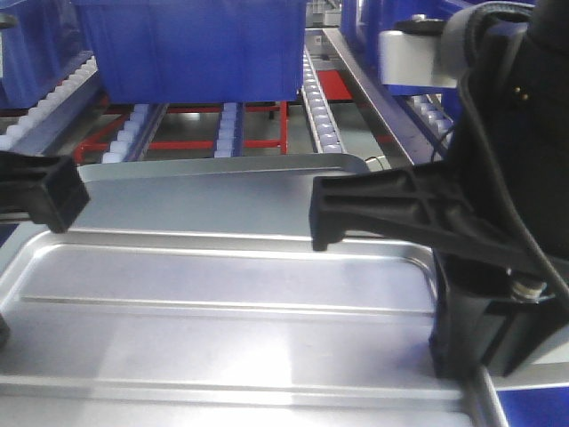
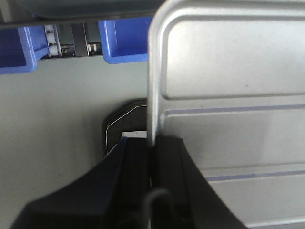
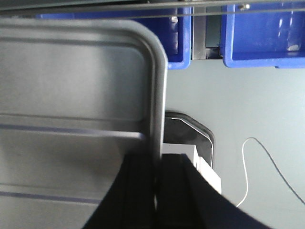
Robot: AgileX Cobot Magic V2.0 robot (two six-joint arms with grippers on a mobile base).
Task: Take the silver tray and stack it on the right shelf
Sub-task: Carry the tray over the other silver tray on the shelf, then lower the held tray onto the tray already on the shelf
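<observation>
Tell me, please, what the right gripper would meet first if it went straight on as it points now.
Shut on the silver tray at its rim, the right gripper points down at the grey surface below; probably that comes first, though depth and height are unclear.

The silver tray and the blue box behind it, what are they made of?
The silver tray looks like metal, probably aluminium: it is pale grey and smooth, with soft shiny reflections and pressed ridges. The blue box looks like plastic: it has an even bright colour, a slight gloss and thick moulded walls.
</observation>
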